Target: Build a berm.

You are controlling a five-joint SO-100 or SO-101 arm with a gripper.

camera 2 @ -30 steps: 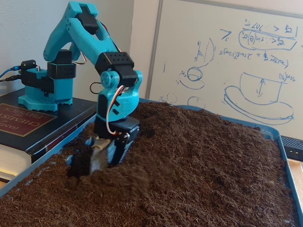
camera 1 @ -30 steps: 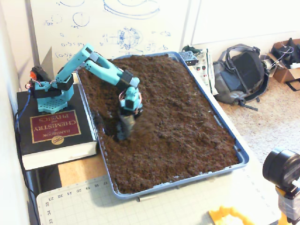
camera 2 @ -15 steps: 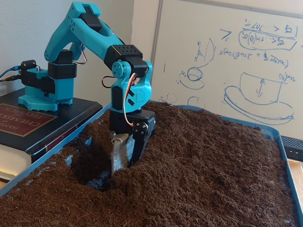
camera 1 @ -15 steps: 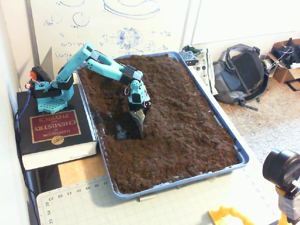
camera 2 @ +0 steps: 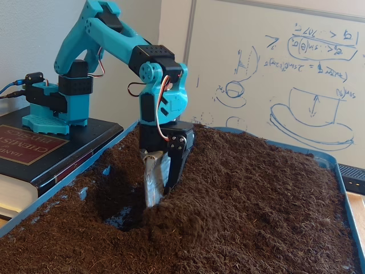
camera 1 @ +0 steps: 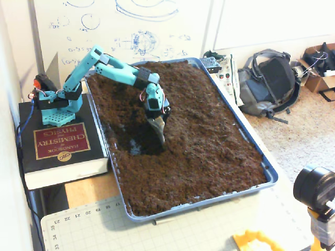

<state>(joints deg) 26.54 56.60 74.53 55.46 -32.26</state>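
The arm [camera 1: 112, 70] has swept across the soil over the last second. In a fixed view from above, the gripper [camera 1: 159, 132] sat near the tray's left wall 1 second ago; now it stands further toward the middle of the frame, its tip dug in at the right edge of a dark pit [camera 1: 133, 144]. That pit has widened as it went, and bare blue tray floor shows at its bottom in both fixed views.

The soil it pushed has gone somewhere useful. In the low fixed view, a rounded heap [camera 2: 191, 214] now bulges right against the gripper [camera 2: 155, 194] at lower centre, taller than it was. That heap is the start of the berm [camera 1: 175, 138], lying just right of the pit from above, though it is only a short mound and not yet a long ridge.

The jaws look close together, working like a blade, but the tips are buried, so I cannot tell how far they are parted. Nothing is gripped that I can see.

I would judge that more sweeps along the tray [camera 1: 251, 144] are needed to lengthen the ridge.
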